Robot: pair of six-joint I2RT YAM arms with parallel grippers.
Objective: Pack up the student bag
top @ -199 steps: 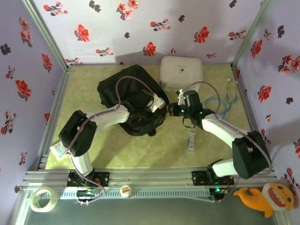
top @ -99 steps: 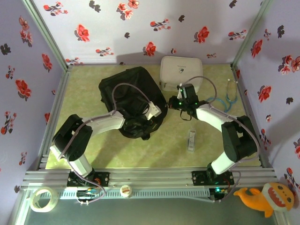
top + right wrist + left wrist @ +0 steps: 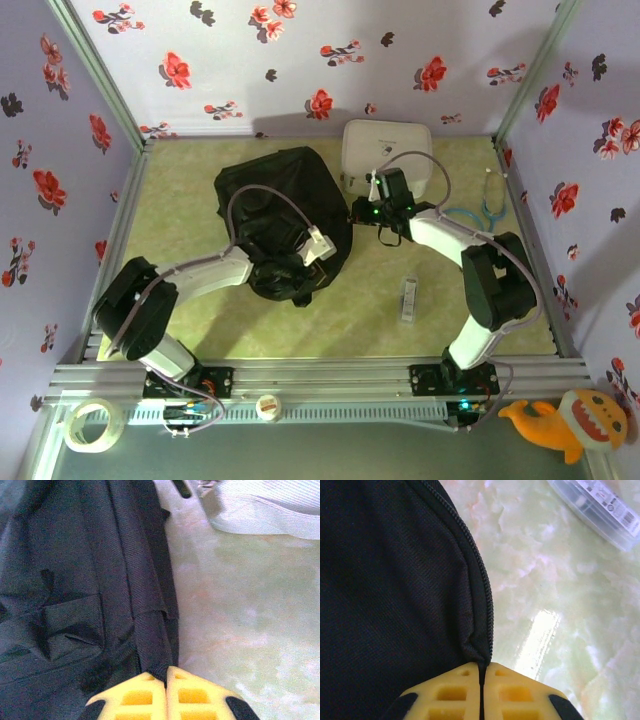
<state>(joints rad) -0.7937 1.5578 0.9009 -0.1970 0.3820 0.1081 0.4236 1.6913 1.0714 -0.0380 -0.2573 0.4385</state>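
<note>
Floral walls enclose a pale green table. On it the left tool is pinched together on the zippered edge of the student bag. The right tool is clamped on its fabric edge nearest a white case. The bag lies mid-table, toward the back.

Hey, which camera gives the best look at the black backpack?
Top external: the whole student bag shows there, lying on the table. The left wrist view gives a close stretch of its zipper and black fabric at the left claw; the right wrist view, a folded fabric edge at the right claw.
</note>
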